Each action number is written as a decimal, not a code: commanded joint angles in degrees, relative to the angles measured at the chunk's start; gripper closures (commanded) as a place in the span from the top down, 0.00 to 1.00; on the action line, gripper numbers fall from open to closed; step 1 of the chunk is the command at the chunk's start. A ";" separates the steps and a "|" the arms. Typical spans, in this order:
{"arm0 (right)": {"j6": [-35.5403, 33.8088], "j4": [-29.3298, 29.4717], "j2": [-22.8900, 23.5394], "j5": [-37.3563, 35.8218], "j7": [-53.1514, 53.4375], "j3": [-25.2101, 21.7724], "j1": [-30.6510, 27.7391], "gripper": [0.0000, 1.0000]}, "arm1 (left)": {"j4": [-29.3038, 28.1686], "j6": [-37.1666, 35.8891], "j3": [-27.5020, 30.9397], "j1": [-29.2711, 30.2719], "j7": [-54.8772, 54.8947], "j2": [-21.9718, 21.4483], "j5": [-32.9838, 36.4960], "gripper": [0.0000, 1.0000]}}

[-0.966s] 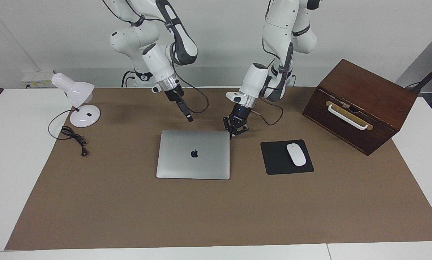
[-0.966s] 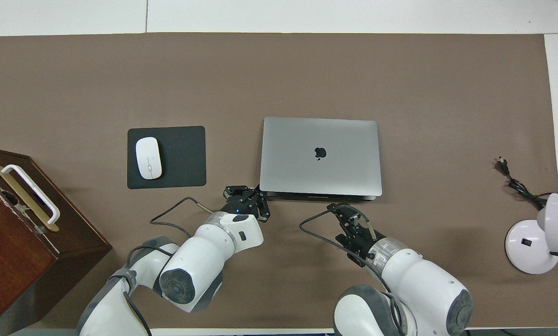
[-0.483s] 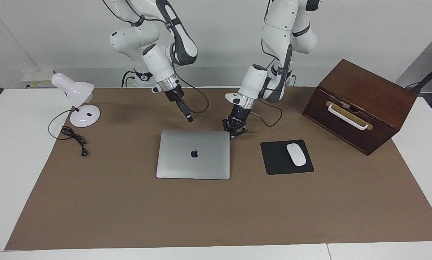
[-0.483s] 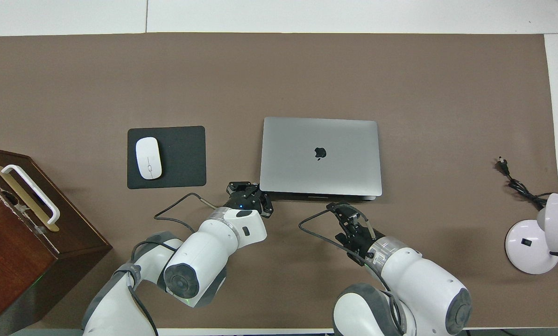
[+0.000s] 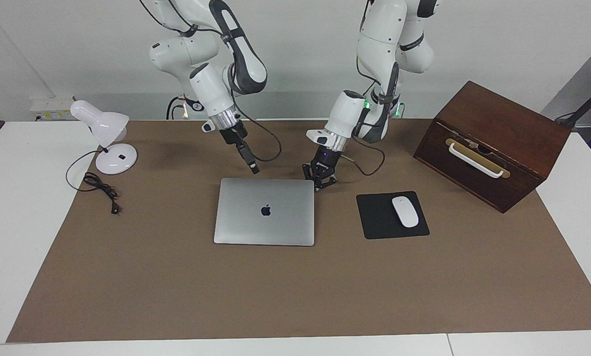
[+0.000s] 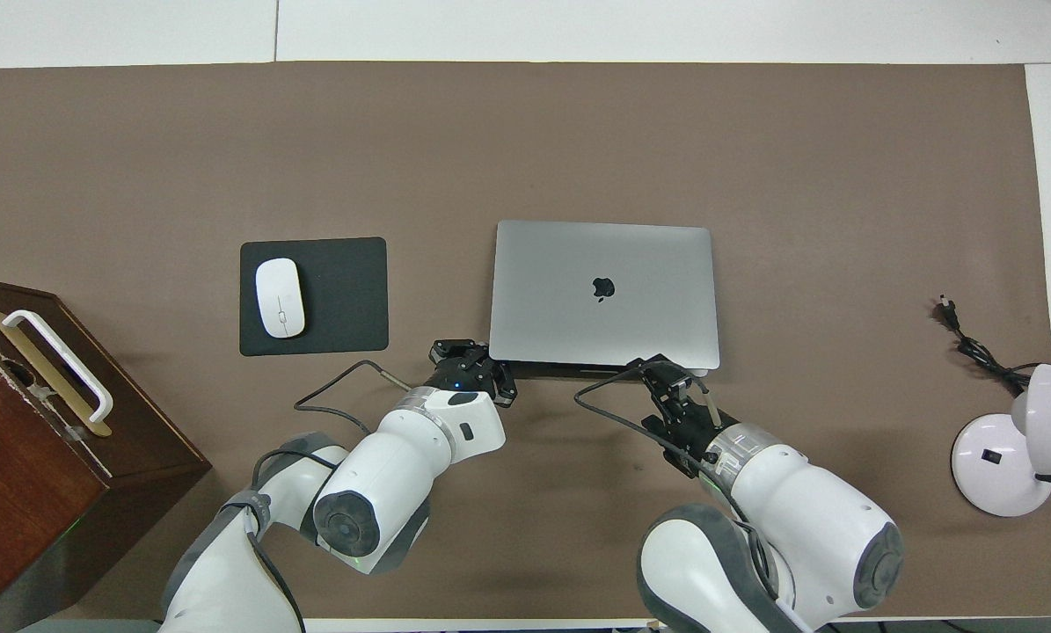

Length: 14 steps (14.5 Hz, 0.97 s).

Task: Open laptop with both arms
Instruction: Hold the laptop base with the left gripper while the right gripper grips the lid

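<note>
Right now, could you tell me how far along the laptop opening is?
It is partly done: the laptop stands with its lid partly open. In hand: the left pincer is low at the laptop's corner nearest the robots, on the mouse pad side, and the right pincer hangs just above the same edge. Gripping and lifting the lid further remain.

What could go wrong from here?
The laptop stands partly open; the left gripper sits at its corner nearest the robots, so a push could slide it rather than lift the lid. The right gripper hangs above the same edge; it may land on the lid and pin it.
</note>
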 commanded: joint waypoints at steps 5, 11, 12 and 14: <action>0.67 3.04 1.91 1.77 -2.43 0.33 -1.57 0.97 | 1.10 1.17 1.00 -1.28 1.07 1.98 -0.94 0.00; 0.58 4.36 2.79 1.77 -4.89 0.42 -3.15 0.97 | 0.93 1.17 1.00 -1.28 1.34 2.07 -0.94 0.00; 0.58 4.19 2.70 1.85 -5.07 0.42 -3.24 0.97 | 0.93 1.17 1.00 -1.28 1.34 2.07 -0.94 0.00; 0.50 3.75 2.53 1.94 -4.98 0.42 -3.24 0.97 | 0.84 1.17 1.00 -1.36 1.34 2.07 -0.94 0.00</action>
